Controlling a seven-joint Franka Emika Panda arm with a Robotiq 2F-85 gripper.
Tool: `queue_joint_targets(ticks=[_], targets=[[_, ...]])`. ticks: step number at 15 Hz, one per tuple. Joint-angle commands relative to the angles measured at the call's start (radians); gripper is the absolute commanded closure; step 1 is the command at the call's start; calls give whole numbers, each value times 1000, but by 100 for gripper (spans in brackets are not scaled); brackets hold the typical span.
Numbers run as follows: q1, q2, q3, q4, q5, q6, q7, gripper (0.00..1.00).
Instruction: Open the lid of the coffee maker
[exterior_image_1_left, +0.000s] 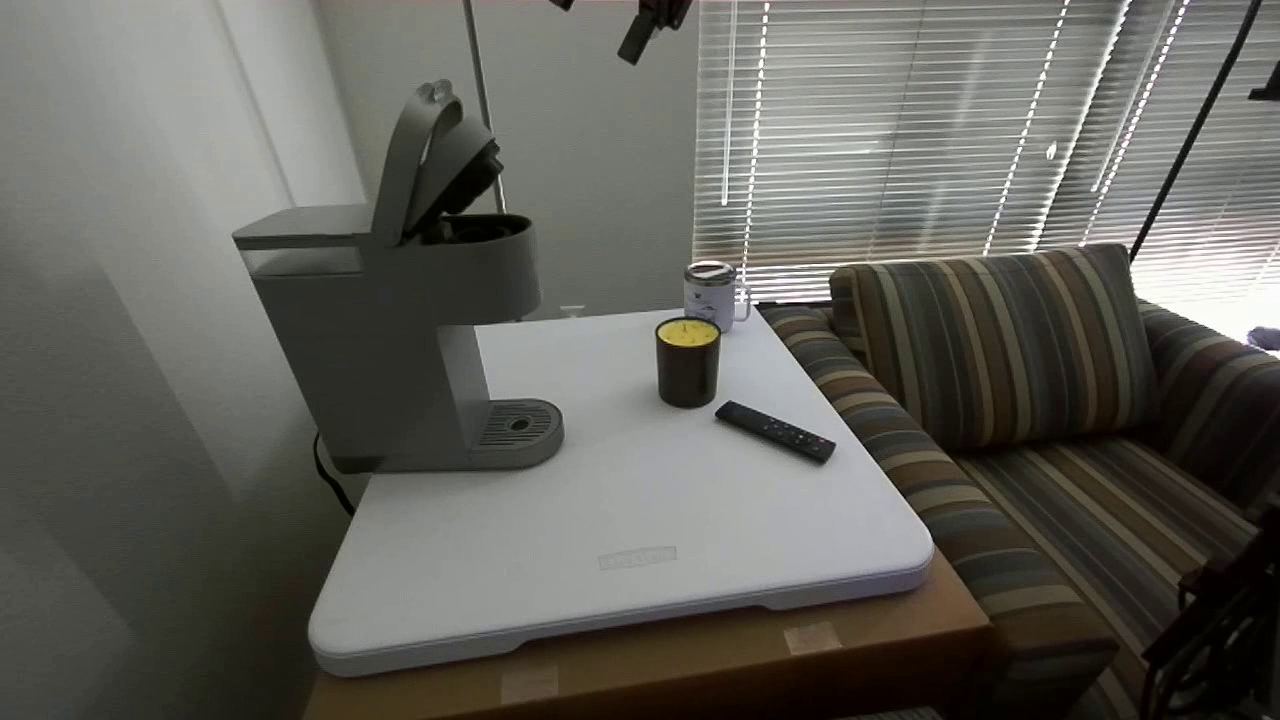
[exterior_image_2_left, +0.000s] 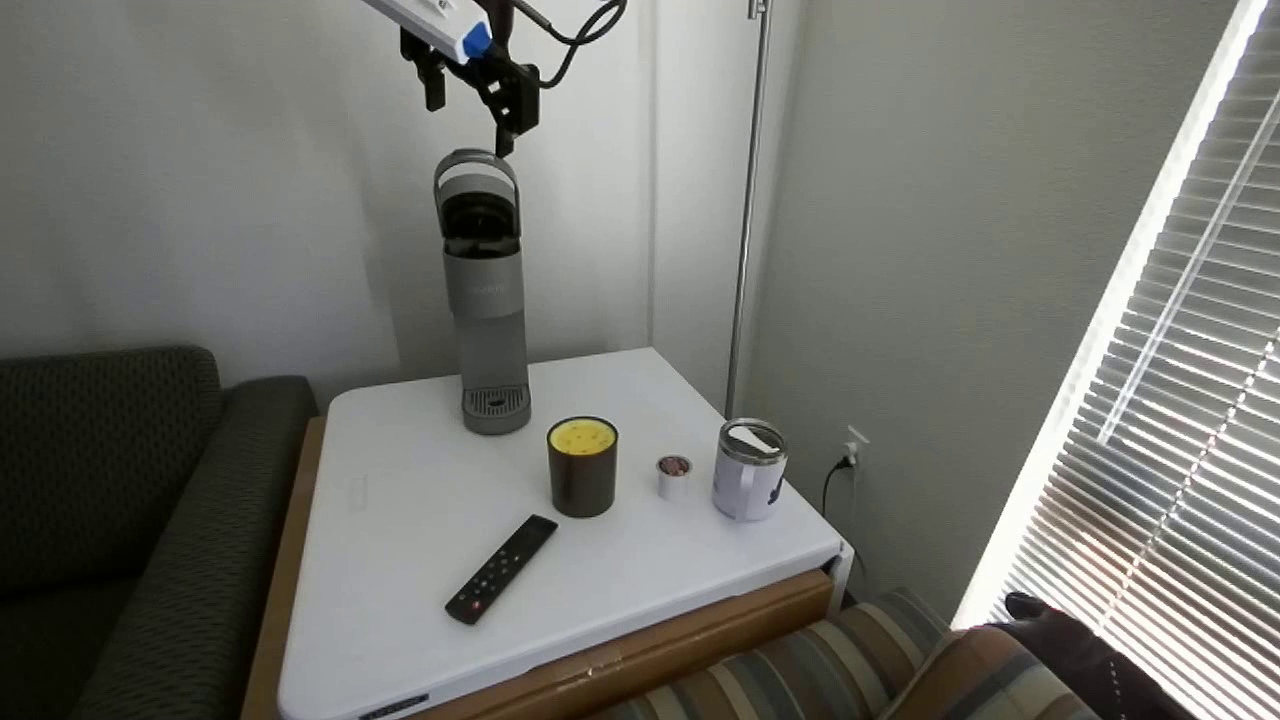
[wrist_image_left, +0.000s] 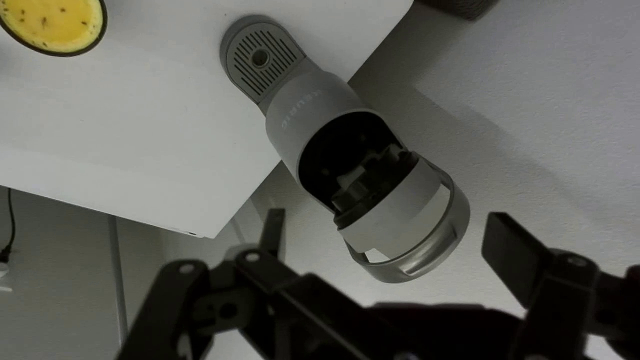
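The lid (exterior_image_1_left: 445, 165) stands raised on top of the coffee maker (exterior_image_1_left: 365, 350), tipped back with its dark underside showing, so we judge the opening done or close to it. We expect it to handle as light, stiff plastic — rigid, smooth enough to slip off a finger, and likely to swing only one way, so that pushing past its stop could strain it. Should it want another nudge, we would hook the handle loop (wrist_image_left: 432, 252) at its free edge rather than pinch it. Our gripper (exterior_image_2_left: 470, 127) hangs above, its fingers (wrist_image_left: 520, 257) spread wide and holding nothing. In the wrist view the loop appears between the two fingers, but an exterior view shows the lid lower than the tool and apart from it — no contact there.
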Motion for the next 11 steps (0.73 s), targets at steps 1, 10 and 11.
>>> queue_joint_targets(ticks=[1,10,11], targets=[[-28,-8,22,-3,10,-21,-39,0],[-13,1,21,2,12,-1,-19,0],[-13,1,21,2,13,-1,-20,0]])
